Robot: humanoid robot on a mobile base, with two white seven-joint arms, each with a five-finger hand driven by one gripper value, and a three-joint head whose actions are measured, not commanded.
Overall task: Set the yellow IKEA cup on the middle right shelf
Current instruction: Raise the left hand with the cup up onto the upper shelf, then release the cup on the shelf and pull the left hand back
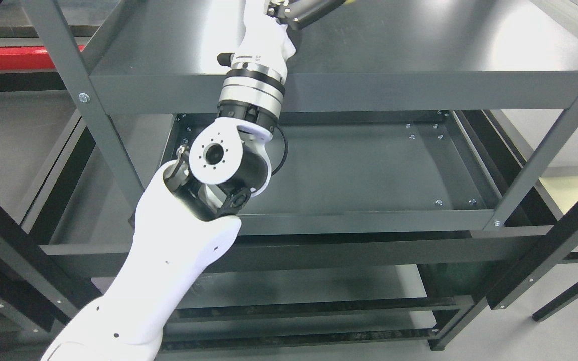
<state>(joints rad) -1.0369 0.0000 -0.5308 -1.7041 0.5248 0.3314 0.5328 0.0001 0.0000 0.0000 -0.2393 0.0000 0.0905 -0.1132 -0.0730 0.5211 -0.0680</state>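
Note:
My left arm (168, 265) comes in from the lower left, bends at the elbow (219, 160) and reaches up over the top shelf (419, 50) of a dark grey metal rack. Its hand (289, 10) is cut off by the picture's top edge, so only its base and a dark part show. A thin yellow sliver (347, 1) shows at the top edge just right of the hand; I cannot tell whether it is the cup. The middle shelf (369, 170) lies below the top one and holds nothing. My right arm is out of view.
The rack's upright posts stand at the left (88, 100) and the right (545, 160). A lower shelf (319, 286) shows beneath. Black frame bars (560, 235) cross at the right and left. A red object (13, 57) lies at the far left.

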